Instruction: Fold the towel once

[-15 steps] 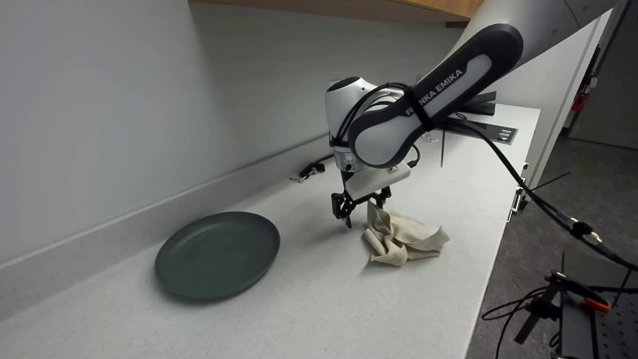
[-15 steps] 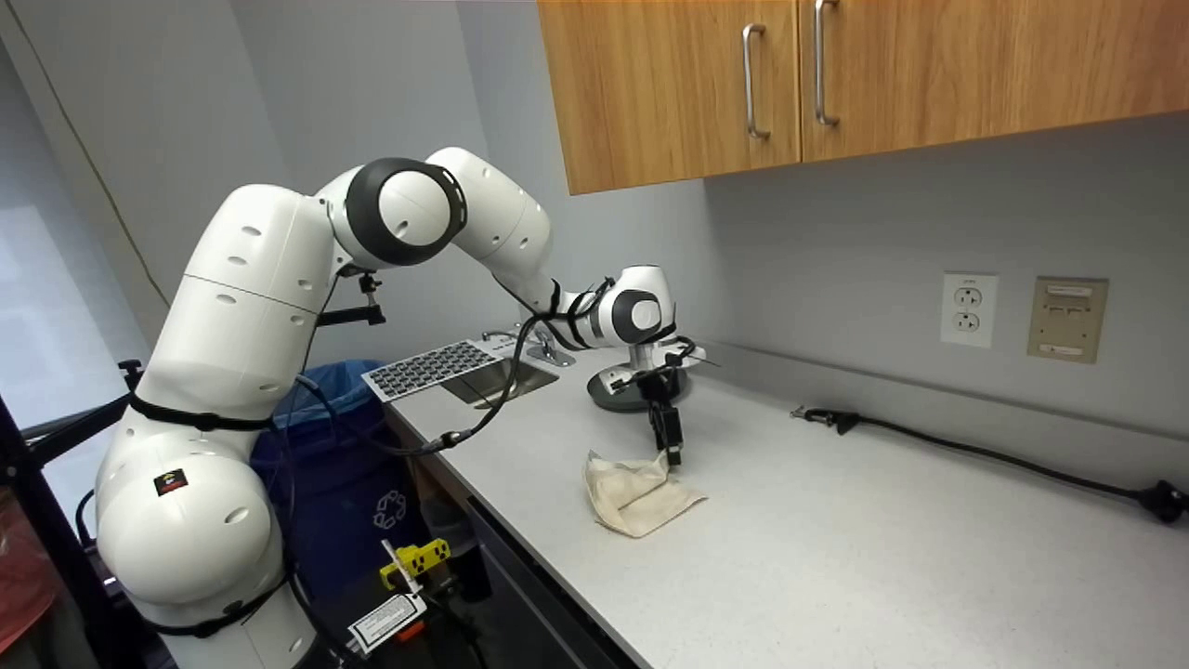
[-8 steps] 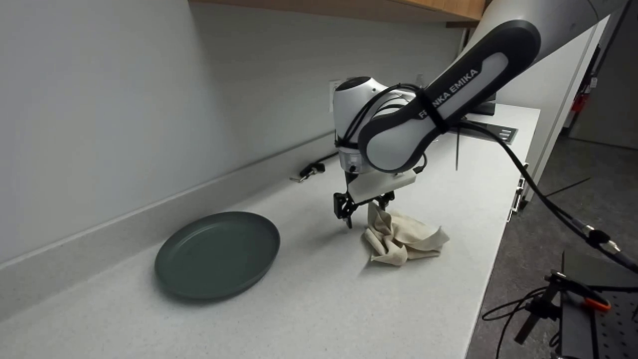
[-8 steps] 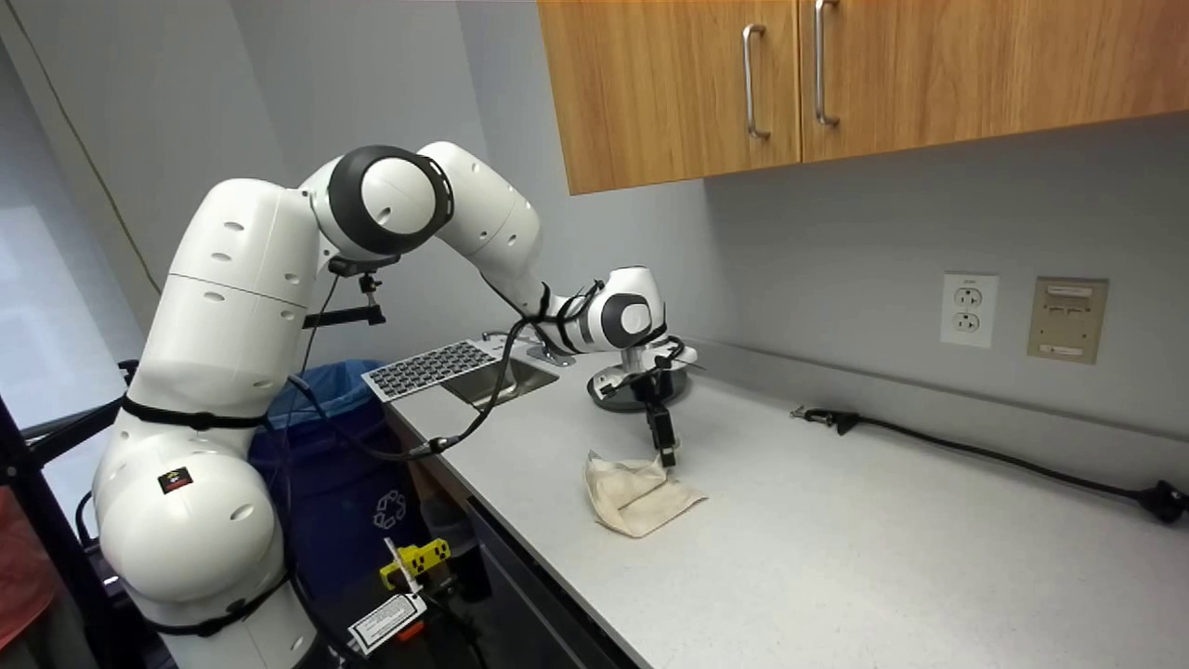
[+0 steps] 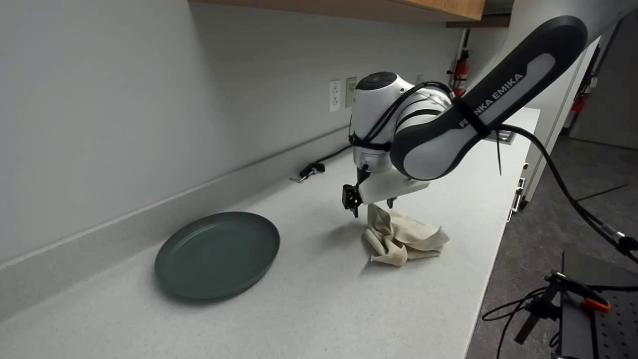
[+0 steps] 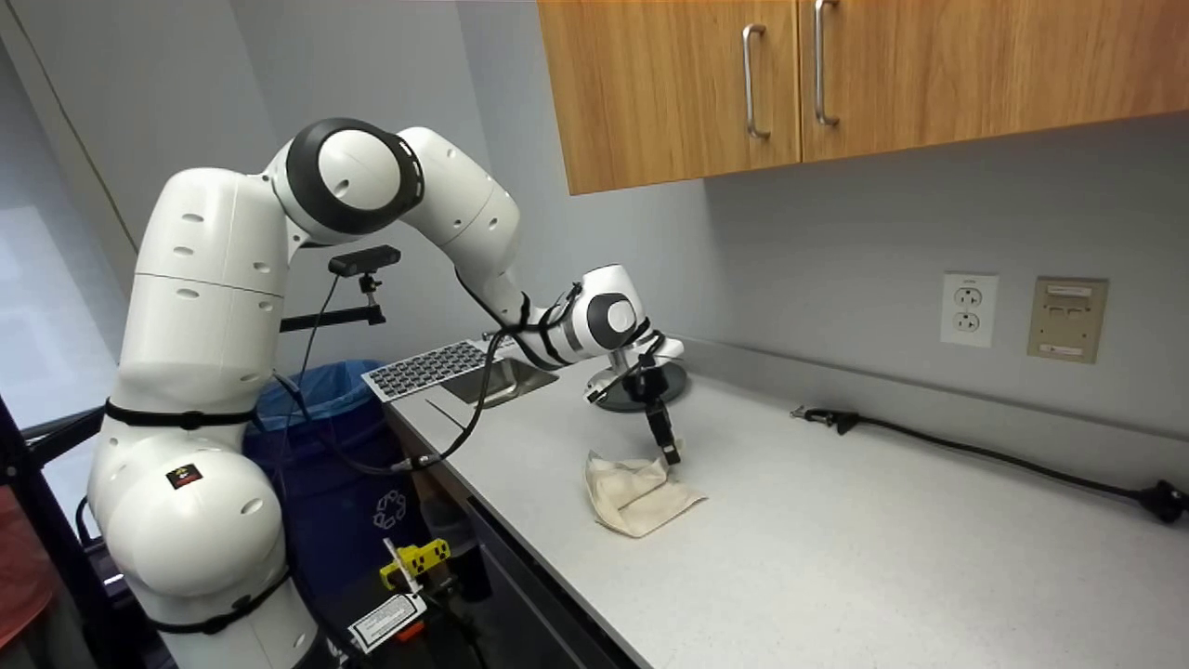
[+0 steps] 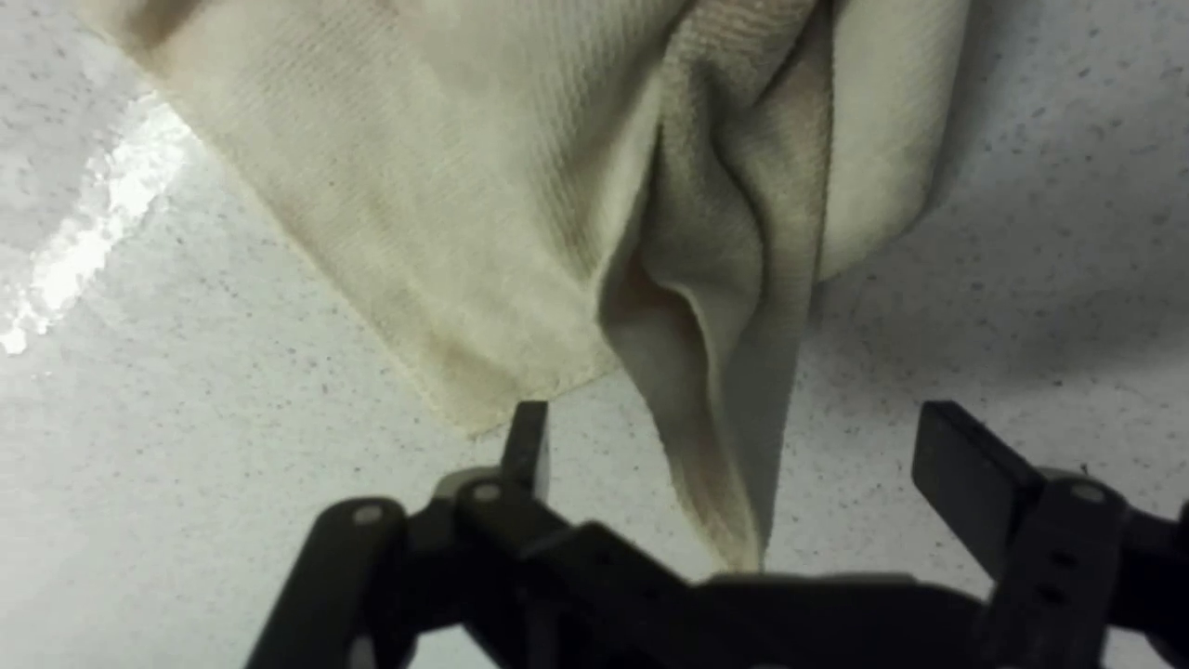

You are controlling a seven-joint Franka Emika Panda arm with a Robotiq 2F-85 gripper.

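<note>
Round matte grey-green plate [image 5: 218,257]: sits well aside, probably no part in fold. Black two-finger gripper [image 5: 373,209]: fingers apart, nothing clamped, straddling raised corner of rumpled cream-beige cloth towel [image 5: 406,233], presumably for pinch. Under towel: speckled white counter [image 5: 299,309]. Room: plain grey wall [image 5: 99,99], white power outlet [image 5: 334,95], red fire extinguisher [image 5: 461,71].

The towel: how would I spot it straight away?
Find the pale counter along the wall. By the end effector, nearer the counter's front edge than the round dark plate, lies the towel. Unlike the smooth plate, it's crumpled beige cloth.
</note>
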